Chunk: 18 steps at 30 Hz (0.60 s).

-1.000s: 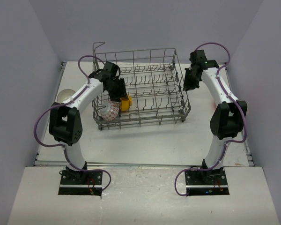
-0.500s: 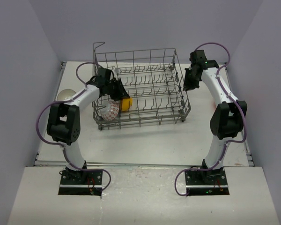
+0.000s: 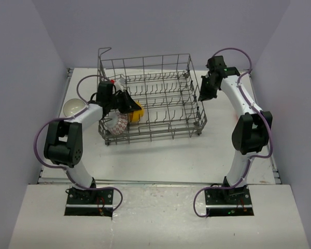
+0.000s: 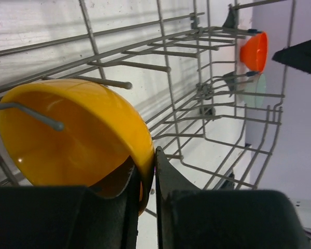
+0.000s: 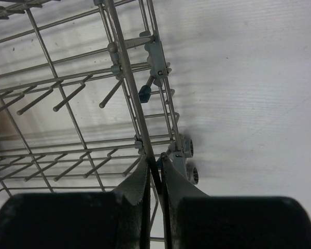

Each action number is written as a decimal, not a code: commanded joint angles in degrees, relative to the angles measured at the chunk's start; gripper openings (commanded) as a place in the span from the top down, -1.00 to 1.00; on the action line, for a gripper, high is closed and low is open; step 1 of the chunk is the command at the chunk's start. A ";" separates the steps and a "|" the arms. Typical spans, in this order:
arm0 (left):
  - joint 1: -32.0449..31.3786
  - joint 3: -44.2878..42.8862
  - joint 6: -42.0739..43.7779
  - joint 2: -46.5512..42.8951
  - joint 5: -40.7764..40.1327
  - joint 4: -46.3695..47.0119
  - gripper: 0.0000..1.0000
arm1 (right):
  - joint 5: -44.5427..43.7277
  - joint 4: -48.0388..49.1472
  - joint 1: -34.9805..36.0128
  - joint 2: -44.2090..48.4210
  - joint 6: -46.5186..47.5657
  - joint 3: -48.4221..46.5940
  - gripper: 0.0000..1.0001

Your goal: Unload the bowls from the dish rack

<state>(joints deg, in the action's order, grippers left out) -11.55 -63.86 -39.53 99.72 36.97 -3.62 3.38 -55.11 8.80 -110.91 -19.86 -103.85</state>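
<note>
The grey wire dish rack (image 3: 155, 136) stands mid-table. My left gripper (image 3: 125, 103) reaches into its left end and is shut on the rim of a yellow bowl (image 3: 137, 111). Up close, that rim is pinched between the jaws of the left gripper (image 4: 147, 156), and the yellow bowl (image 4: 72, 135) hangs against a tine. A white bowl with red pattern (image 3: 118, 124) lies in the rack's front left corner. My right gripper (image 3: 201, 95) is shut on the top wire of the rack's right wall (image 5: 125, 67), the wire clamped at the right gripper's (image 5: 155, 166) tips.
A pale bowl (image 3: 72, 107) sits on the table left of the rack. Through the rack wires the left wrist view shows an orange bowl (image 4: 254, 50) and a pale green bowl (image 4: 255, 91) beyond the far side. Grey walls close in on three sides.
My left gripper has closed on the yellow bowl's rim and has turned. The rack has shifted a little left, with the right gripper still clamped on it.
</note>
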 commanded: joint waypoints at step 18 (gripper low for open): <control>6.28 8.57 -36.73 8.02 27.98 55.36 1.00 | -7.59 -0.96 -1.32 -5.81 -5.27 2.69 1.00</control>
<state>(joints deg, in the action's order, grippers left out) -9.37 -58.48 -68.71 98.61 50.15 25.67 6.02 -48.80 9.72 -112.88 -21.12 -104.77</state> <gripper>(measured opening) 0.075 0.042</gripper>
